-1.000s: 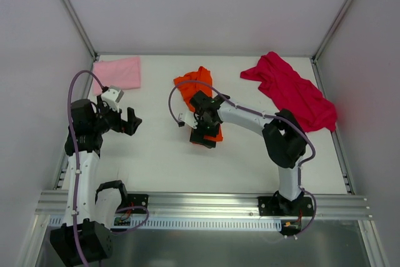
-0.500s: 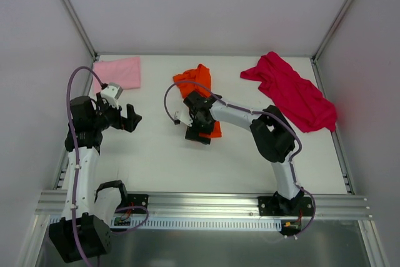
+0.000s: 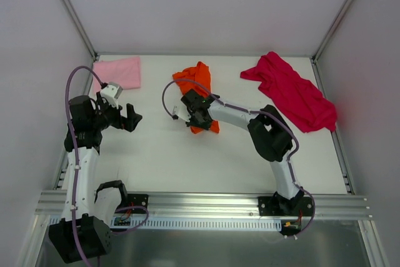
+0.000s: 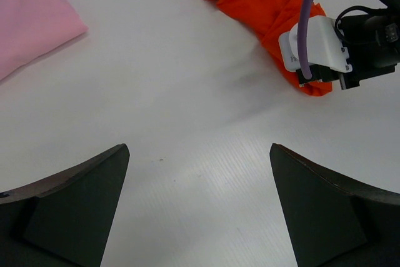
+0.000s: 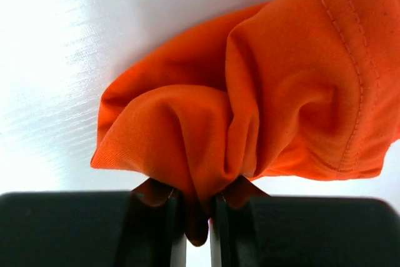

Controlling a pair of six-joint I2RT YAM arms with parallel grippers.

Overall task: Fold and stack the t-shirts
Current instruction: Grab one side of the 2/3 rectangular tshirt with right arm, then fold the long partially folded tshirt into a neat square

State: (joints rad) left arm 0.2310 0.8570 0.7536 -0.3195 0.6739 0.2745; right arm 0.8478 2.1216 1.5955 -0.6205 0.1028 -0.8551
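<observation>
The right end effector (image 5: 197, 214) is pressed together on the orange t-shirt (image 5: 275, 85), pinching a gathered pleat of cloth at the shirt's near end. That shirt lies crumpled in a narrow bunch around the middle of the desk (image 3: 187, 161), toward the far side.

The left end effector (image 3: 131, 119) hangs over bare desk on the left, spread wide and holding nothing. It is near the pink t-shirt (image 3: 119, 71) but not touching it. The pink t-shirt lies flat as a tidy rectangle in the far left corner and looks already folded. The magenta t-shirt (image 3: 290, 92) sprawls in a loose, wrinkled heap at the far right, well apart from the other two.

By this layout the job is in its early part. One shirt of three appears folded, and the orange one is gripped but not yet spread out. It probably needs to be pulled flat before any fold can be made. The magenta shirt looks untouched, and no shirt lies on another, so all the stacking is left to do.
</observation>
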